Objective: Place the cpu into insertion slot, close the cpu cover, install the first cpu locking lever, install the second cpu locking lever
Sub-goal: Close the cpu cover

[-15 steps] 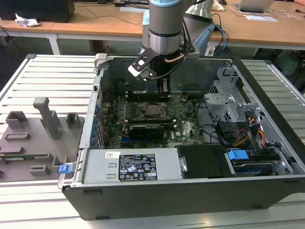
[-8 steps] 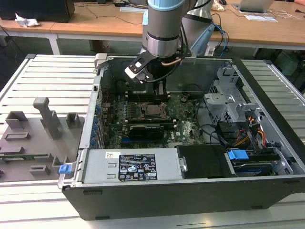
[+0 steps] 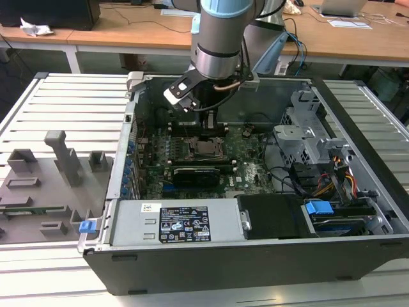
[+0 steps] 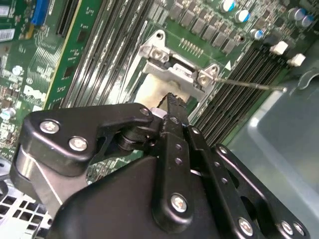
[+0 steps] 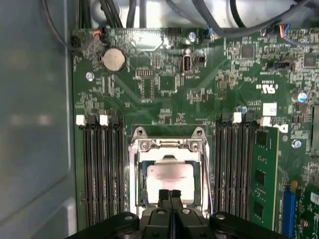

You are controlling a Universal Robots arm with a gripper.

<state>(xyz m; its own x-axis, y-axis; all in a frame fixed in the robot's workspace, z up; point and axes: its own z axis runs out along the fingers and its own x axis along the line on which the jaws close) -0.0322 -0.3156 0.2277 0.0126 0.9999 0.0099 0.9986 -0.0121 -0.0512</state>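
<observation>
The cpu (image 5: pixel 169 175) lies flat in the socket on the green board, its pale silvery top showing through the cpu cover (image 5: pixel 133 172). That cover, a silvery frame, lies down around the chip. My gripper (image 5: pixel 170 193) hangs just above the chip's near edge with its black fingers pressed together and nothing between them. In the second wrist view the fingertips (image 4: pixel 174 102) sit over the socket beside its hinge bracket (image 4: pixel 174 72). A thin wire locking lever (image 4: pixel 249 84) sticks out from the bracket's corner. In the exterior view my gripper (image 3: pixel 208 131) reaches down into the open computer case over the socket (image 3: pixel 208 149).
Black memory slots (image 5: pixel 102 169) flank the socket, with a green memory module (image 5: pixel 261 174) on one side. Case walls (image 3: pixel 128 147), a grey power supply (image 3: pixel 185 224), a drive cage (image 3: pixel 307 137) and cables (image 3: pixel 332 179) surround the board. A grey fixture tray (image 3: pixel 51 185) lies at the exterior view's left.
</observation>
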